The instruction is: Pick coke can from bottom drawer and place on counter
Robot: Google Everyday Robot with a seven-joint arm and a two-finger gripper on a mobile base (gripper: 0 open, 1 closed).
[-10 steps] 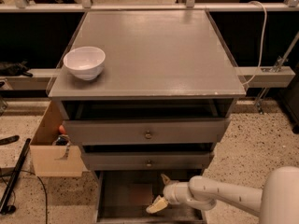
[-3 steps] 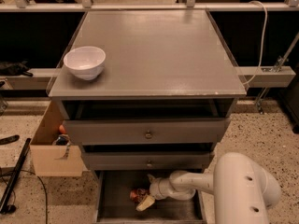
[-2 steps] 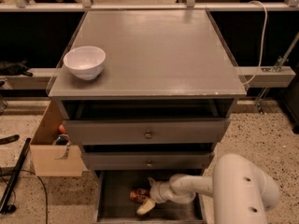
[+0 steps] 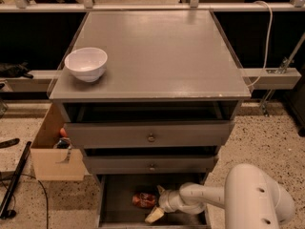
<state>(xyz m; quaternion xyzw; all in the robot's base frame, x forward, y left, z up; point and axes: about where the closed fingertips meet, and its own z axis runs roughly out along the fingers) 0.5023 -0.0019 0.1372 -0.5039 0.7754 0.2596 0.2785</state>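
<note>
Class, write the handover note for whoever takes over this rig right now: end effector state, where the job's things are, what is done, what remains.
End effector: open, low inside the bottom drawer, fingers spread right beside the coke can, not yet closed on it.
Coke can: on the drawer floor, left of the end effector.
Counter: no can on it; white bowl at its front left corner.
Done: drawer open, end effector at the can.
Left: grasp, lift out, set on the counter.
</note>
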